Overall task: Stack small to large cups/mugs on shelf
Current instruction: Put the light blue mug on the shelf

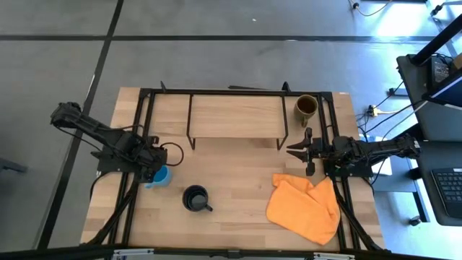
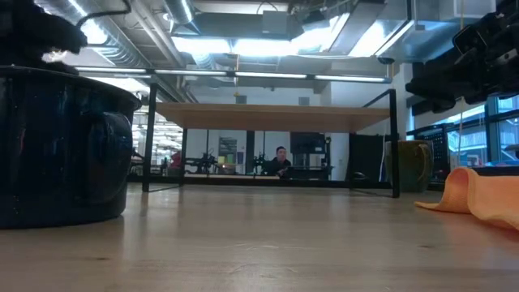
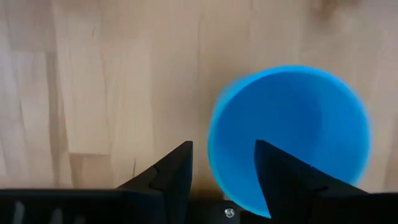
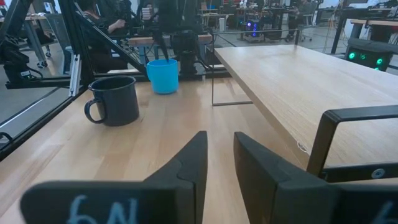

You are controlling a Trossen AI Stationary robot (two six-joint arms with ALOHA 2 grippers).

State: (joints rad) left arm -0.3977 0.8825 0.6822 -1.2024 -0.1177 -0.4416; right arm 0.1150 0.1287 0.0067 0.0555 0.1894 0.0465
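three mugs sit on the wooden surface (image 1: 238,188): a small light blue mug (image 1: 160,175) beneath the left pincer (image 1: 153,171), whose fingers are spread over its rim; a black mug (image 1: 195,198) nearby; an olive-brown mug (image 1: 306,107) beside the shelf (image 1: 234,115). the right pincer (image 1: 297,149) hovers near an orange cloth (image 1: 305,207), fingers slightly parted, holding nothing.

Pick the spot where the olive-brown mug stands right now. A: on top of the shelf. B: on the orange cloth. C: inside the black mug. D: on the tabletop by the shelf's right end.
D: the high view shows the olive-brown mug on the tabletop just off the right end of the shelf, not on its board.
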